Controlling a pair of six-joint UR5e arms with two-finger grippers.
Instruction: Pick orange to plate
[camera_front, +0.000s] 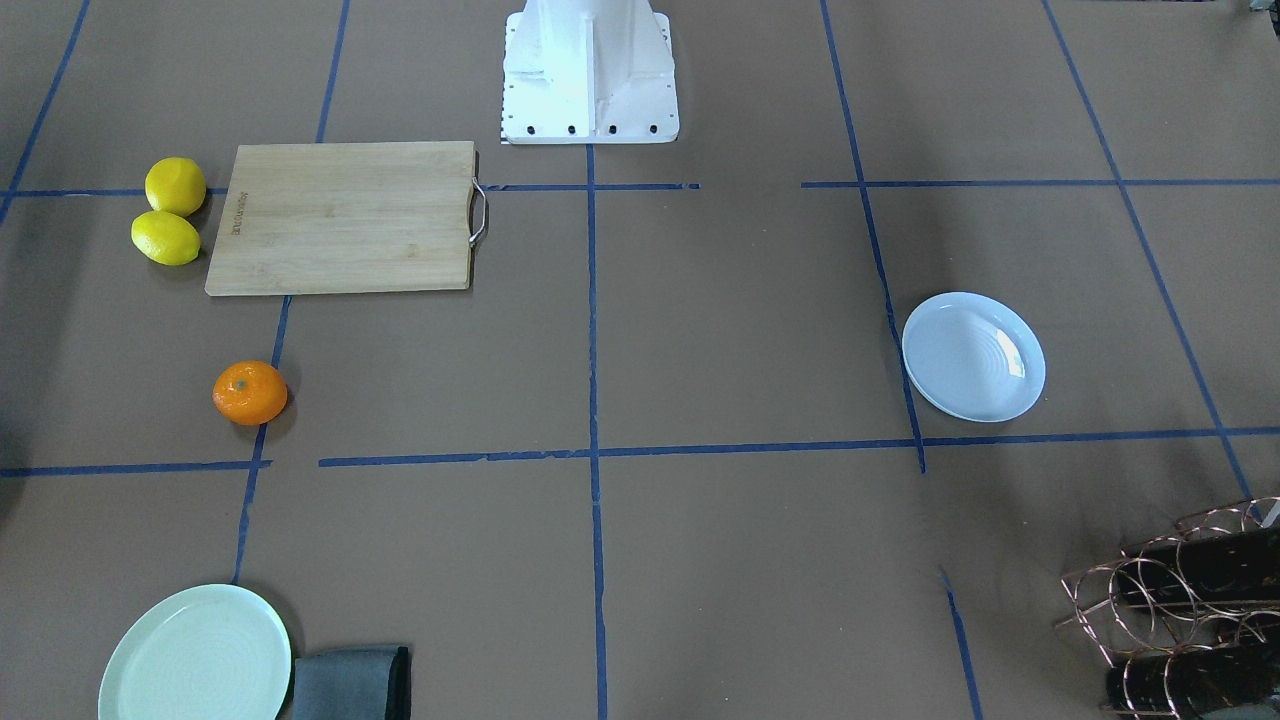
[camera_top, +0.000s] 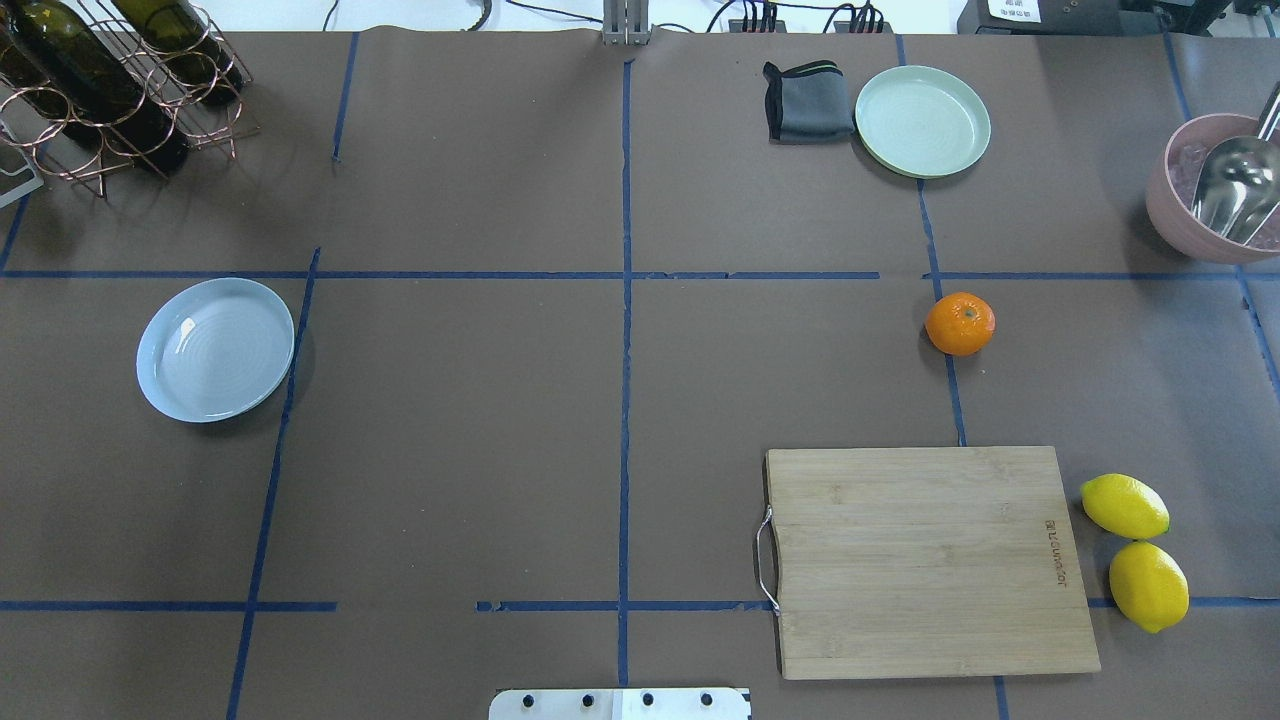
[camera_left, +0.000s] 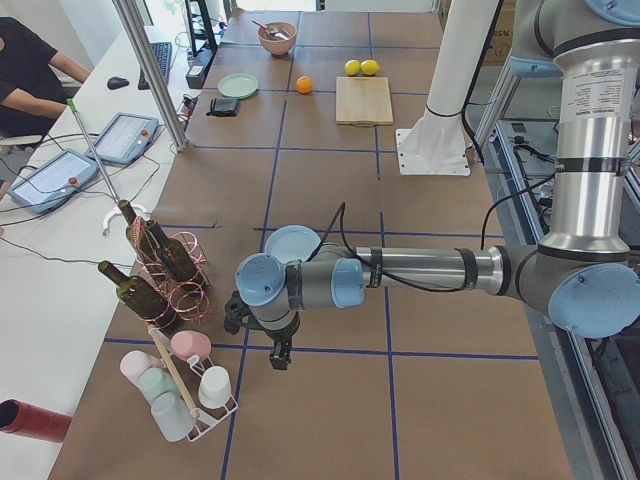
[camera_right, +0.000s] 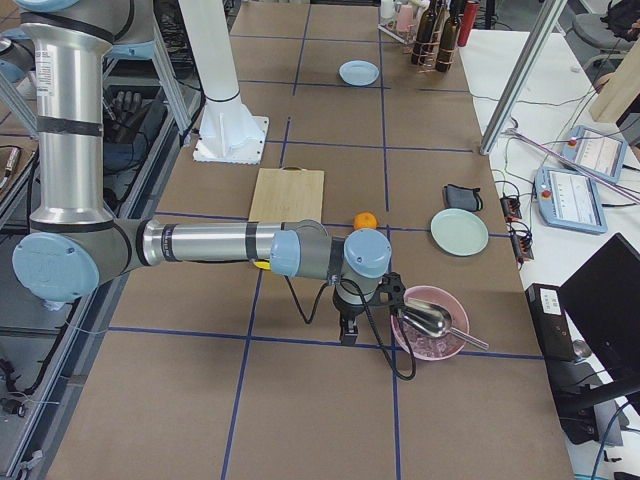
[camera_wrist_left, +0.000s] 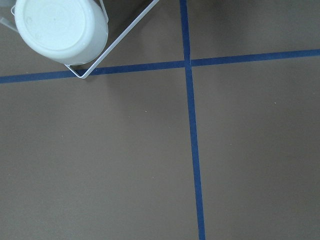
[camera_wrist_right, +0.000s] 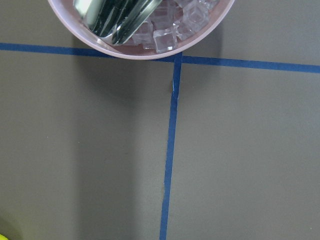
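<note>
Bamboo lies nearest the robot's base: a cutting board (camera_top: 925, 560) on the right half of the table, with two lemons (camera_top: 1124, 506) touching each other just beside its right edge. Beyond the board's far edge the orange (camera_top: 960, 323) sits alone on the brown paper, on a blue tape line, with nothing touching it. Level with it but well apart, across the centre line on the left half, is the bluish-white plate (camera_top: 215, 349), which is empty. Farthest off are a mint-green plate (camera_top: 922, 121) with a grey cloth (camera_top: 807, 101) beside it, a pink bowl (camera_top: 1180, 228) of ice at the right, and a wine rack (camera_top: 110, 90) at the left.

Neither arm is over the fruit. The right gripper (camera_right: 348, 330) hangs at the table's right end just beside the pink bowl, and the left gripper (camera_left: 281, 355) at the left end near some upturned cups (camera_left: 215, 385). Both show only from the side, but each pair of jaws is wide open.

To my eye the job hasn't begun — the step in hand is the reach for the orange. The right arm looks better placed: it needs to come over the fruit with its jaws wide enough to span it, descend, and close about its middle. The carry then runs clear across the table to the bluish plate — not the mint one.
</note>
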